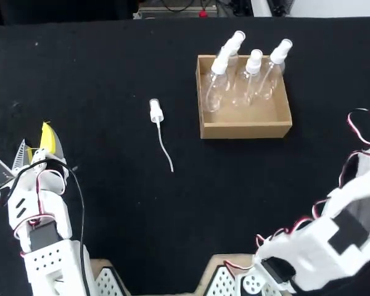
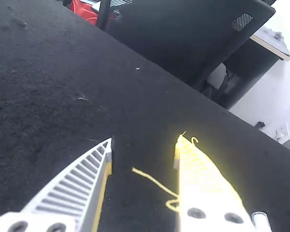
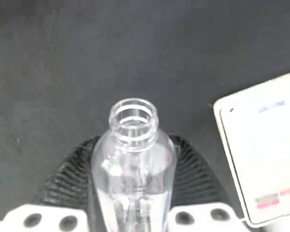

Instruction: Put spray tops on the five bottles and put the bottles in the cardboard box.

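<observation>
Gripper of the right arm (image 3: 134,154) clamps an uncapped bottle (image 3: 133,121), with unreadable print on a white panel (image 3: 261,145) beside it. Left gripper (image 2: 143,145) gapes empty; spray top (image 1: 156,113) lies between it and the cardboard box (image 1: 245,129).

Black counter (image 1: 111,216); brown cardboard box (image 1: 246,131); clear bottles (image 1: 246,89), white spray tops (image 1: 254,60). Left tool (image 2: 144,142) ribbed, grey and yellow. Right tool (image 3: 135,142) ribbed black; its bottle (image 3: 133,169) clear.

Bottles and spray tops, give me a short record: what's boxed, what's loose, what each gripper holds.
boxed: four capped bottles standing in the cardboard box
loose: one spray top lying on the table, apart from the box
right gripper: shut on uncapped bottle
left gripper: open, empty
</observation>
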